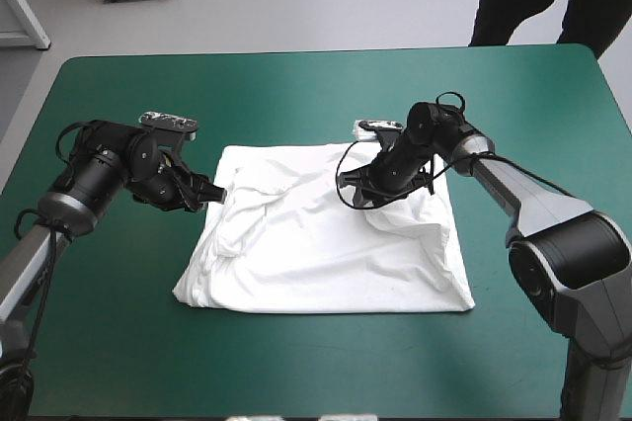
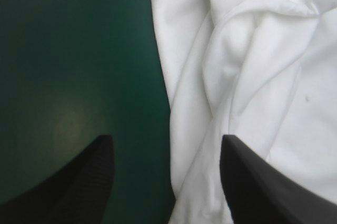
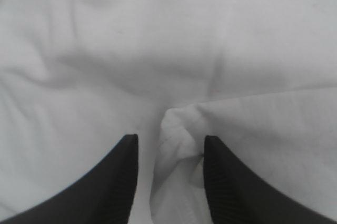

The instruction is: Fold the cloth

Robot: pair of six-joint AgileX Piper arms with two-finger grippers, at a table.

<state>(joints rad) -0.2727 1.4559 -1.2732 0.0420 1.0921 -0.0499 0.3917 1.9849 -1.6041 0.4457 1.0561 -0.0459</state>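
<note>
Cloth alone, white and wrinkled, is shown ahead of the right claw (image 3: 169,139) in its wrist view, so no edge of the T-shirt (image 1: 326,243) can be made out there. The black fingers (image 3: 118,182) are held apart, and a raised fold (image 3: 181,124) of the cloth is seen between them; whether it is touched cannot be told. From above, the fingertips of this claw stand out against the white cloth. The T-shirt is spread on the middle of the bench (image 1: 296,95), and its sleeves cannot be told from the body. The left claw (image 1: 215,192) is placed at the shirt's left edge, its fingers also held apart: one is seen over the teal-green cover (image 2: 79,50), the other over the cloth.
</note>
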